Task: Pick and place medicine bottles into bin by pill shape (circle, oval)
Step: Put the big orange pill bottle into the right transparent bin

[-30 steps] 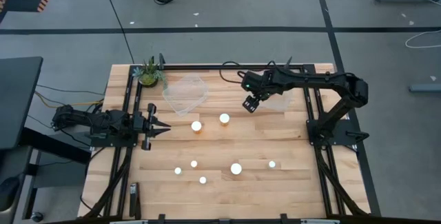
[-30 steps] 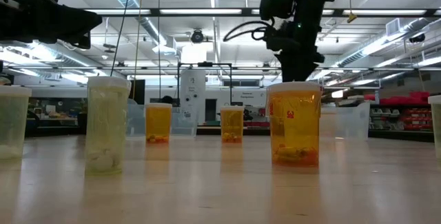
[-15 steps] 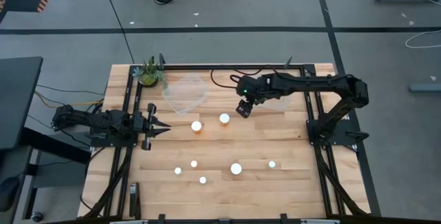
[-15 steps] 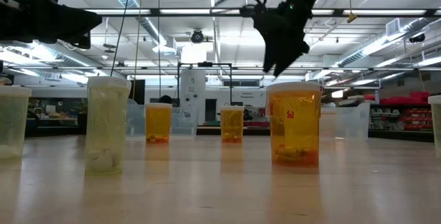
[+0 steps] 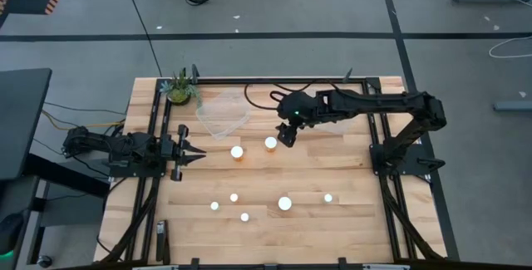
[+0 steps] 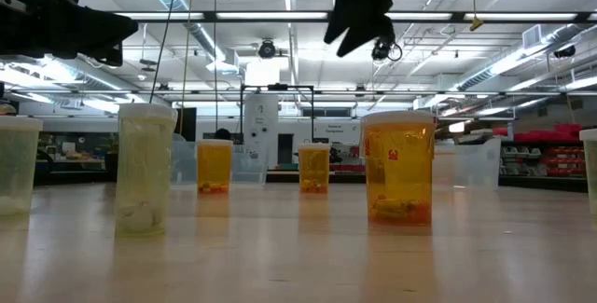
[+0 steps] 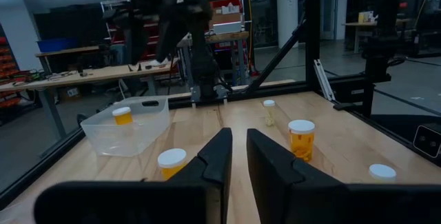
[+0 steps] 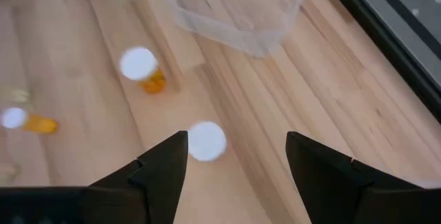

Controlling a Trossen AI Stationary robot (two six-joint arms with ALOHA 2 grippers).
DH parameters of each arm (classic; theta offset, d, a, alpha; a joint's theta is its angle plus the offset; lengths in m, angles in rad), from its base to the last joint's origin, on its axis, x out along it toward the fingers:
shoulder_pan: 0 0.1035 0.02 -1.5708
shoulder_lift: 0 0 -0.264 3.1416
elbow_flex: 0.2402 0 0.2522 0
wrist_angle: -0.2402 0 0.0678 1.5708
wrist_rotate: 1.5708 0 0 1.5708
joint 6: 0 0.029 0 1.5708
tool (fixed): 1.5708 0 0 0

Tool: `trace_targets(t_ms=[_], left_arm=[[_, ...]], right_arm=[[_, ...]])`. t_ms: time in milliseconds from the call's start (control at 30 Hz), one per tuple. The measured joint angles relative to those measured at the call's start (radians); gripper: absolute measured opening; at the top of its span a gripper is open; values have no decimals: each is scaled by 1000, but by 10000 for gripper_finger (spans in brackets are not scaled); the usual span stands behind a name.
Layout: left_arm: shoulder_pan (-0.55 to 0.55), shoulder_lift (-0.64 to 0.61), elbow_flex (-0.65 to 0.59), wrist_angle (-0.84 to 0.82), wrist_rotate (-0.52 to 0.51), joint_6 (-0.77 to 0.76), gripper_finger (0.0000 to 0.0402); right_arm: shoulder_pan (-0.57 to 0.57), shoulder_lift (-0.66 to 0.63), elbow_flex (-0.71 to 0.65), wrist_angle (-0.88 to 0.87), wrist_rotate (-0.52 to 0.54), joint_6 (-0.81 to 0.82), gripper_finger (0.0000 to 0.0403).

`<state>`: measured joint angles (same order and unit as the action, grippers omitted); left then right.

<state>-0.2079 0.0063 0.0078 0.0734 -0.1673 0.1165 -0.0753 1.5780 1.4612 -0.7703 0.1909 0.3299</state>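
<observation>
Several orange medicine bottles with white caps stand upright on the wooden table. Two are near the middle [image 5: 237, 152] [image 5: 270, 143], the others are nearer the front, among them a wide one [image 5: 285, 203]. My right gripper [image 5: 285, 134] hangs open above the table, slanting down, just beyond the bottle [image 8: 207, 141] at the middle. Nothing is between its fingers. My left gripper [image 5: 198, 152] rests slightly open and level at the table's left side, holding nothing. A clear tub [image 7: 127, 124] has one bottle [image 7: 122, 116] inside.
A clear tub [image 5: 223, 110] stands at the back left of the middle. A second tub is partly under my right arm [image 5: 341, 123]. A small green plant [image 5: 180, 89] sits at the far left corner. A black frame [image 5: 374, 129] borders the table's sides.
My right gripper has swung from over the right-hand tub toward the table's left and risen. It has tipped less steeply and stayed open. It now hangs near the two middle bottles. The bottles have not moved.
</observation>
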Motion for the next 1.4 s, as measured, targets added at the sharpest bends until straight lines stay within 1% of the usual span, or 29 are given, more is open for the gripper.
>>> trace_targets(t_ms=[333,400,467,733,867,1233,1400], left_arm=[[0,0,0,0,0,0,57],[0,0,0,0,0,0,54],[0,0,0,0,0,0,51],[0,0,0,-3,0,0,59],[0,0,0,-3,0,0,61],[0,0,0,-2,0,0,54],[0,0,0,-3,0,0,60]], right_arm=[[31,1,4,55,13,-18,252],[40,19,6,69,39,-15,252],[43,52,5,65,40,-20,252],[50,180,5,128,-37,-55,252],[50,213,6,142,-62,-58,252],[72,288,188,81,-88,-114,252],[77,288,191,70,-81,-125,252]])
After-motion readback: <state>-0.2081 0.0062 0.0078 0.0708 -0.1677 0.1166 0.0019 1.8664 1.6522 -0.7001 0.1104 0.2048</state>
